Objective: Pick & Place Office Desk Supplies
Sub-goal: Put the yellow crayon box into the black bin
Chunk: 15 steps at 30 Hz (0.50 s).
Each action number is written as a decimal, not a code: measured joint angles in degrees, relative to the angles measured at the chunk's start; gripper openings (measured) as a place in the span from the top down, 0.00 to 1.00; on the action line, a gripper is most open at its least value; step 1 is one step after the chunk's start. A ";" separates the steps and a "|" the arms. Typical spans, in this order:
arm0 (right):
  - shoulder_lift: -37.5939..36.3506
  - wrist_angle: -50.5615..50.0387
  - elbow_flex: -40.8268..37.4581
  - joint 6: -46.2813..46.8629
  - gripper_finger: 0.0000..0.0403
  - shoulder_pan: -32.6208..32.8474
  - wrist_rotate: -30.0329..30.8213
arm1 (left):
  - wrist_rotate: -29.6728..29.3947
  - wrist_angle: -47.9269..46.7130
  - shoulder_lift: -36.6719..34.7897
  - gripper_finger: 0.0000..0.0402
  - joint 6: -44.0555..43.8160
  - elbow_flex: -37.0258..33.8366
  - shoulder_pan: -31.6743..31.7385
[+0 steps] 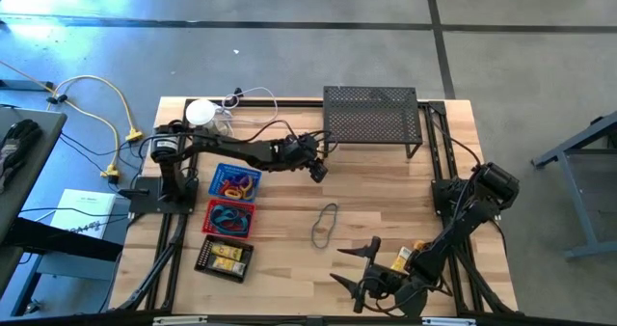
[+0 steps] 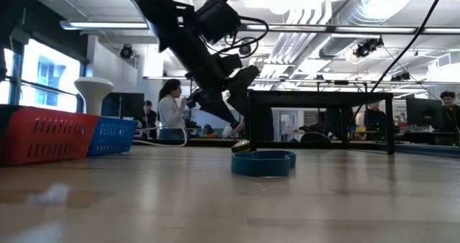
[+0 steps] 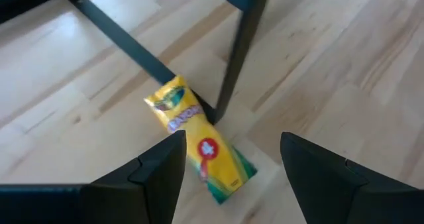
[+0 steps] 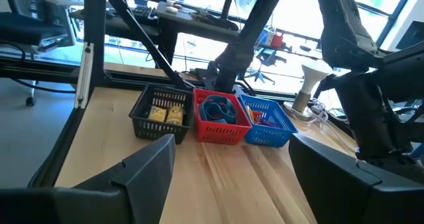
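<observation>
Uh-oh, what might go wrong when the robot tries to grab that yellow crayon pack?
The crayon pack lies right against a leg of the black mesh shelf. The open left gripper hovers above it, so a finger might bump that leg on the way down, or nudge the pack under the shelf. The pack also lies at a slant between the fingers, so it may twist or slip out when they close.
</observation>
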 joint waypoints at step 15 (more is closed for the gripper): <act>0.02 0.02 0.00 0.69 0.29 -0.04 -1.46 | -4.57 2.60 5.39 0.41 -0.62 0.00 -0.09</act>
